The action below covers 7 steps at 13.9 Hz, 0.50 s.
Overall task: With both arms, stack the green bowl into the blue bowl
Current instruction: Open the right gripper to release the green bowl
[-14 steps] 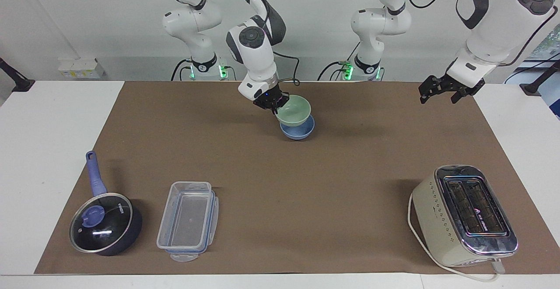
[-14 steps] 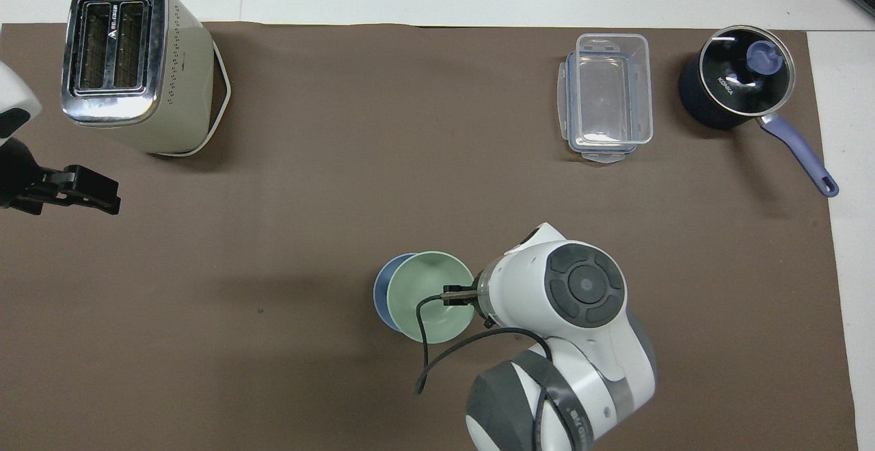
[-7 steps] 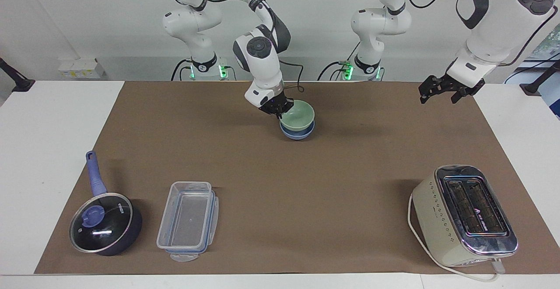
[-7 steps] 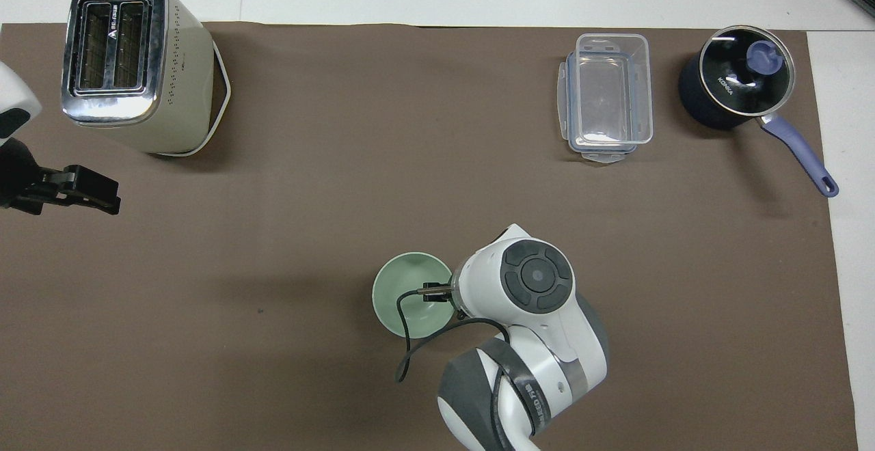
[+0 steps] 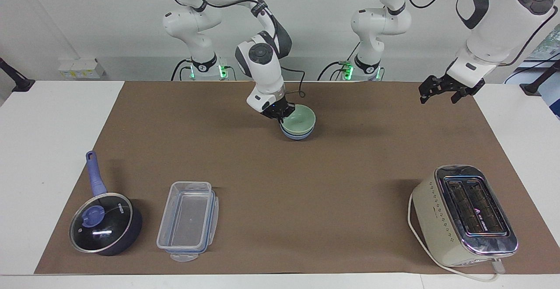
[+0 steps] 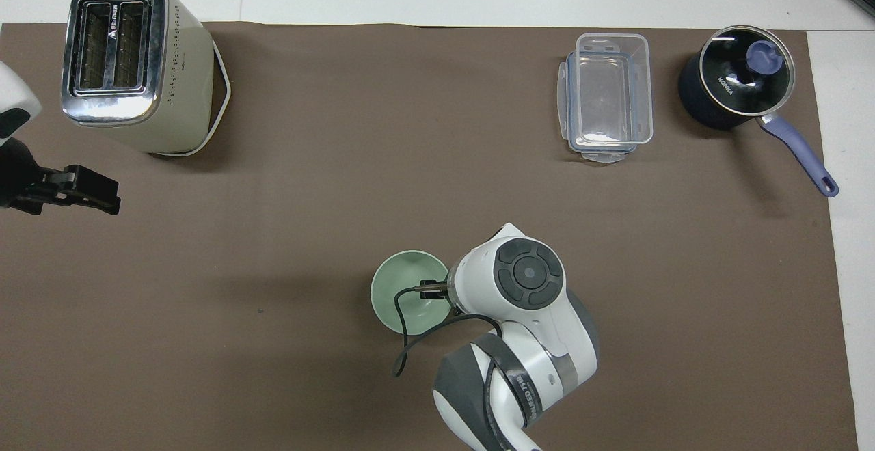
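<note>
Right gripper [image 5: 283, 114]: jaws clenched on the rim of the green bowl [image 5: 300, 120], which sits nested in the blue bowl [image 5: 297, 135] directly beneath. Left gripper [image 5: 442, 91]: waiting, raised over the left arm's end of the brown mat [image 5: 280, 184], well apart from the bowls; jaws wide open.

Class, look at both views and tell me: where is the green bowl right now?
The green bowl sits nested in the blue bowl near the robots' edge of the brown mat, mid-table, with the right gripper at its rim.
</note>
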Motion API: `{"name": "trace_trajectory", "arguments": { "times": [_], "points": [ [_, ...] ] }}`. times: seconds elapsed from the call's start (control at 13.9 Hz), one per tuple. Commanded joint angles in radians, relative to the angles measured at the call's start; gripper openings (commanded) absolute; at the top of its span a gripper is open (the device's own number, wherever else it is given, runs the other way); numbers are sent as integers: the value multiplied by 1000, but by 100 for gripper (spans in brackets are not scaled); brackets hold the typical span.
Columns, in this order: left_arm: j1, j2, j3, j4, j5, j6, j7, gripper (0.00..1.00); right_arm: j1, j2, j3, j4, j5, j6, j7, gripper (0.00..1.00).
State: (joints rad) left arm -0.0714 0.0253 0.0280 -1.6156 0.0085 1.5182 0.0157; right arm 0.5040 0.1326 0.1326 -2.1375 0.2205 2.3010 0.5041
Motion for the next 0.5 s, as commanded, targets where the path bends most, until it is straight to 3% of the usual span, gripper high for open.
{"name": "trace_trajectory", "arguments": {
  "times": [0.0, 0.07, 0.36, 0.43],
  "points": [
    [7, -4, -2, 14, 8, -20, 6, 100, 5, 2, -4, 5, 20, 12, 19, 30],
    [7, -4, -2, 14, 8, -20, 6, 100, 5, 2, -4, 7, 20, 11, 19, 42],
    [7, -4, -2, 14, 8, -20, 6, 100, -4, -19, -4, 19, 20, -8, 16, 51],
    [7, -4, -2, 14, 8, -20, 6, 100, -8, -40, -5, 19, 20, -12, 14, 66]
  ]
}}
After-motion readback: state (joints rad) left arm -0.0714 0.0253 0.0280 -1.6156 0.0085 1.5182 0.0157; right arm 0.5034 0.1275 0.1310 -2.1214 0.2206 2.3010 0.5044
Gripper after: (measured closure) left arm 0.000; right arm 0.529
